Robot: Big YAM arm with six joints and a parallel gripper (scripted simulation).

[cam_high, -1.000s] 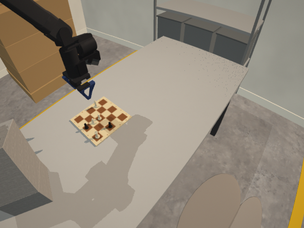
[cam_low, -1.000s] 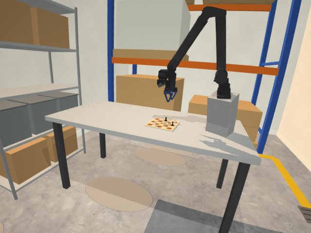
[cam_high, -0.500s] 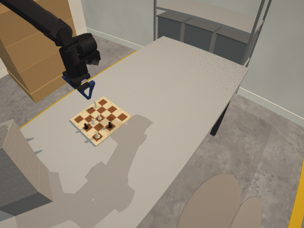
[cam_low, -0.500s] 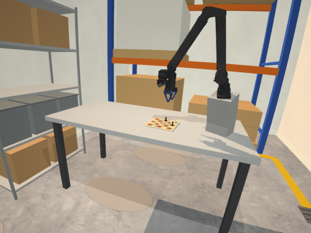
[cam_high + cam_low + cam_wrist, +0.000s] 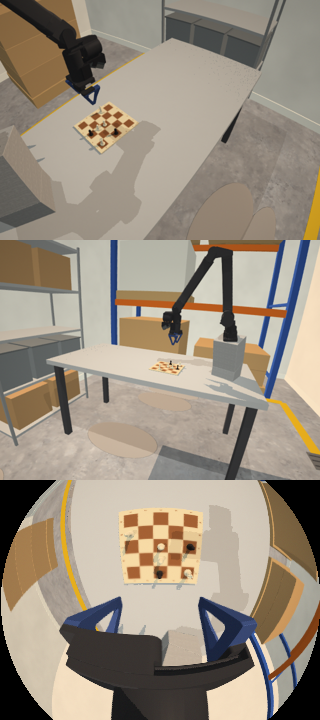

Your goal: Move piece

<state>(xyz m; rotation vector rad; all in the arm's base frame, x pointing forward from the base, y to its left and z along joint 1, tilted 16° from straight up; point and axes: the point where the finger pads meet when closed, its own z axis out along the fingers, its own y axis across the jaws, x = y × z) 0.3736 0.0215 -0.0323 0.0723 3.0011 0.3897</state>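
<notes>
The gripper (image 5: 174,339) is held above the table (image 5: 121,361), over the chessboard (image 5: 82,120), with its blue fingers fully spread and nothing between them. Six upright pieces are seen on the board; the D5 piece cannot be identified, as the edge labels are too small to read.

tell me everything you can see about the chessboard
The chessboard is a small, flat, pale wooden square with brown and cream checks and a light border, lying on the grey table. Six small pieces stand on it: four white, two black, all seemingly upright. The open gripper hangs above the board, touching nothing. Edge markings are too small to read.
</notes>
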